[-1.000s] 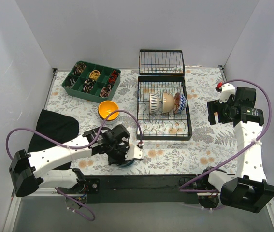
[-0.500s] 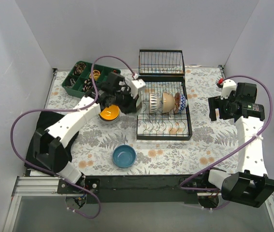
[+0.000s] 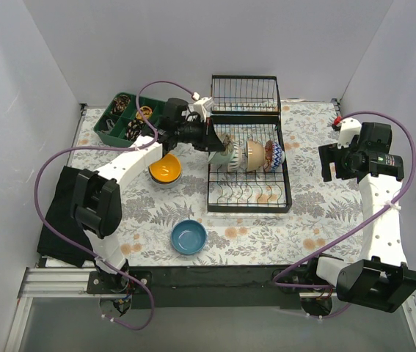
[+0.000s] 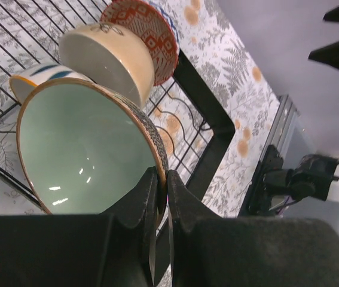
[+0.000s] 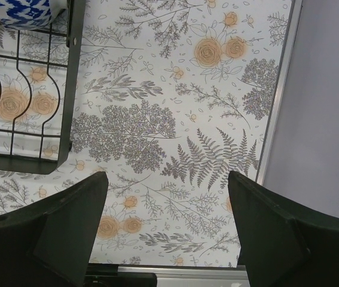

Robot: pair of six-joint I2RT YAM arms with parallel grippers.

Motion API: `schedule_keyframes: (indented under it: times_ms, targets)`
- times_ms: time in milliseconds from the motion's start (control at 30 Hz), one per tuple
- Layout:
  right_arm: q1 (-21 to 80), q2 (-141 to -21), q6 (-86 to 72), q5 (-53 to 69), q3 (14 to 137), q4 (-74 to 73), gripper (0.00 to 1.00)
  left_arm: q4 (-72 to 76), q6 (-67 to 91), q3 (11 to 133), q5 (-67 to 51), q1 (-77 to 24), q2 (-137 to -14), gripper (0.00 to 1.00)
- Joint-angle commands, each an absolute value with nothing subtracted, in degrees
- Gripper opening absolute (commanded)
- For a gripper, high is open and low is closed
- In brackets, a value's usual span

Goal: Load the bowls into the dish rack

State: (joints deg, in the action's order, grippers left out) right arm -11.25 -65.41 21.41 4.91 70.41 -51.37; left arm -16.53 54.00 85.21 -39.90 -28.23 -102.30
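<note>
The left gripper (image 4: 160, 191) is pinching the rim of the pale mint green bowl (image 4: 85, 149). Its jaws are closed down to the thin wall of the bowl and nothing more. The left arm is reaching toward the far edge of the bench and is holding this bowl tilted on edge over the left end of the dish rack (image 3: 250, 210). It hangs just beside a white bowl with blue stripes (image 4: 37, 76) that is standing among the tines. Whether the mint bowl is touching the wires cannot be told.

The beige bowl (image 4: 106, 57) is standing on edge further along the same row. The blue patterned bowl (image 5: 26, 11) is sitting at its right end. The orange-yellow bowl (image 3: 165, 169) is resting on the bench just left of the rack. The solid blue bowl (image 3: 189, 237) is lying open side up closer to the near edge.

The right gripper (image 5: 166, 233) is hovering near the right edge of the bench, its jaws spread wide with nothing between them. A green compartment tray (image 3: 138, 117) is sitting by the far left corner, and a black cloth (image 3: 64, 213) is lying along the left edge.
</note>
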Motion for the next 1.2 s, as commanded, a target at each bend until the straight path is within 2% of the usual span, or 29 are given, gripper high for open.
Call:
schedule_keyframes:
  times_ms: [0, 667, 1167]
  targets:
    - [-11.3, -64.6, 21.4, 3.8, 72.0, -52.1, 0.89, -4.9, 64.1, 85.4, -42.8, -25.6, -101.3, 0.00]
    - [-11.3, -67.9, 21.0, 0.6, 72.4, -52.5, 0.89, 20.8, 96.7, 72.9, -49.4, -19.1, -106.9, 0.00]
    - [-11.3, -69.7, 20.8, 0.2, 72.2, -52.6, 0.89, 30.8, 103.9, 68.3, -48.3, -18.5, -112.1, 0.00]
